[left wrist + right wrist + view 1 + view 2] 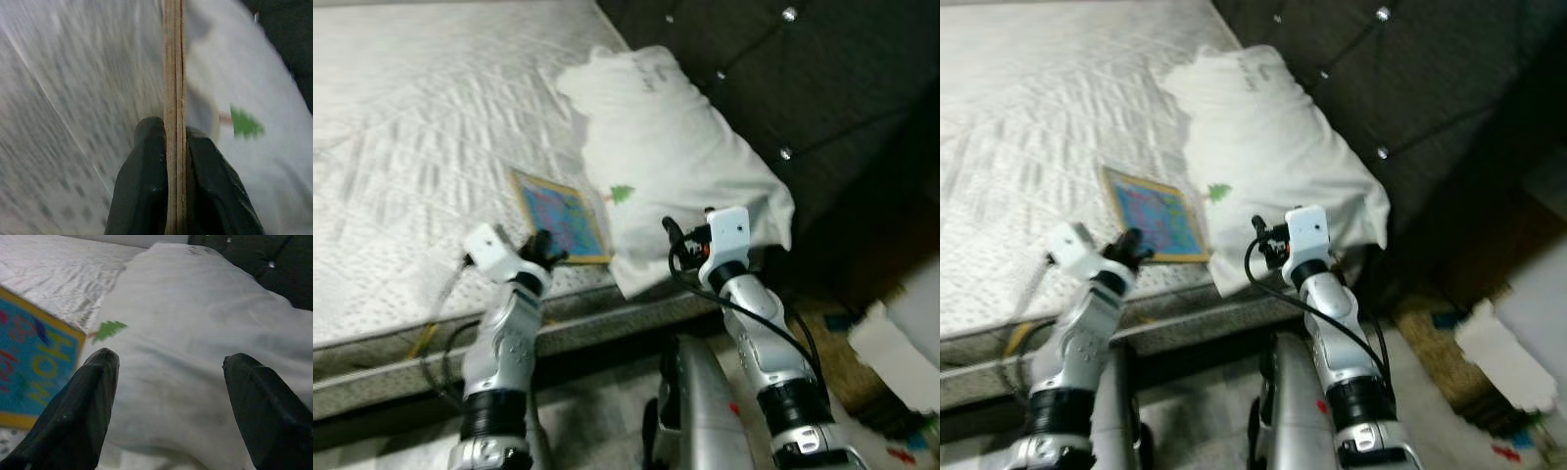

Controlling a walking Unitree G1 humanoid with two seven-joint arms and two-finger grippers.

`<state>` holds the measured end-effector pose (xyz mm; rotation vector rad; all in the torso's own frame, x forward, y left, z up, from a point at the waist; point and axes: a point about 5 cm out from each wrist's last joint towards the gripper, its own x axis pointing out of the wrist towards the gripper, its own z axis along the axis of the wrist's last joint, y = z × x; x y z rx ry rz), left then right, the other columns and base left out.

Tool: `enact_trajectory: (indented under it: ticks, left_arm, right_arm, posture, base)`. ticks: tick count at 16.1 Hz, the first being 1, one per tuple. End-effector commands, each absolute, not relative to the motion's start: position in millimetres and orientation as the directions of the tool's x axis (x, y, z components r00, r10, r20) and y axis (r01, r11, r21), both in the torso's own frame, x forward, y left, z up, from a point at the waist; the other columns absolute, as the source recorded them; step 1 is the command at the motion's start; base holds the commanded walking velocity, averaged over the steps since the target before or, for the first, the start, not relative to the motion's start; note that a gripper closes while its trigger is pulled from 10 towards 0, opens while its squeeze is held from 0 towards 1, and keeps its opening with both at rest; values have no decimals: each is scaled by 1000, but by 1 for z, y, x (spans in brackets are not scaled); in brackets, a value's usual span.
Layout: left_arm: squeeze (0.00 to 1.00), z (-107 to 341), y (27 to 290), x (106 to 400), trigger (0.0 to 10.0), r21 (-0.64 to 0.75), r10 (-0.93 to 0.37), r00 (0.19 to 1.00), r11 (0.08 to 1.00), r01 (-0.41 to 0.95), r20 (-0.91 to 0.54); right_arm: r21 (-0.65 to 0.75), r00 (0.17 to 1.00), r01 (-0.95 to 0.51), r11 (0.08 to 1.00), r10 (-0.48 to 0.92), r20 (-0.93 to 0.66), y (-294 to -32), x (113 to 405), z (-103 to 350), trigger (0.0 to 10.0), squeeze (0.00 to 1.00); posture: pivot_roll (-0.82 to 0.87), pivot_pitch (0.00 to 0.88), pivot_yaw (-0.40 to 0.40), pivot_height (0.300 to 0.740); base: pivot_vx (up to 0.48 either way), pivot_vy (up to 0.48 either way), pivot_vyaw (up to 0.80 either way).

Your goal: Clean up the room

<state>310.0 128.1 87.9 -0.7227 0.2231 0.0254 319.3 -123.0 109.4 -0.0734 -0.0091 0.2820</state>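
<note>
- My left gripper [175, 147] sits at the near edge of the bed [421, 147], its fingers [142, 186] clamped on the near edge of a flat picture board [560, 217]. In the left wrist view the board's thin wooden edge runs straight out from between the two pads, so I judge the pinch is square and centred enough to hold it without twisting.
- The board is held up on edge just beyond those fingers, its blue printed face toward my right gripper and its yellow border showing. It looks like the thing I'm tidying away right now.
- My right gripper [171, 382] hovers at the bed's edge with its fingers spread wide apart, holding nothing. The pillow [675, 157] lies directly ahead between them, and the board's corner sits just outside one finger.
- I read that open pose as lined up for the pillow, which hangs partly over the mattress edge.
- Past both sets of fingers the pillow stretches away toward the dark tufted headboard [803, 88]. A small green tree mark [622, 194] is on its side nearest the board.
</note>
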Motion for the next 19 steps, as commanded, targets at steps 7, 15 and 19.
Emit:
enact_trajectory:
  ticks: [7, 15, 19]
  left_arm:
    - [0, 78, 113, 308, 10000, -713, -165, 932, 690, -124, -321]
    - [0, 69, 162, 321, 10000, -644, -137, 914, 749, -158, -383]
    - [106, 69, 184, 332, 10000, -564, -108, 905, 810, -160, -412]
  right_arm:
    - [-85, 962, -272, 958, 273, 5, -128, 319, 112, 10000, 0]
    - [-85, 963, -270, 959, 271, 7, -127, 322, 113, 10000, 0]
    - [-90, 963, -267, 960, 269, 12, -127, 323, 114, 10000, 0]
  posture:
    - [-7, 92, -60, 515]
    - [4, 91, -62, 515]
    - [2, 88, -62, 515]
  base:
    - [0, 0, 0]
    - [0, 0, 0]
    - [0, 0, 0]
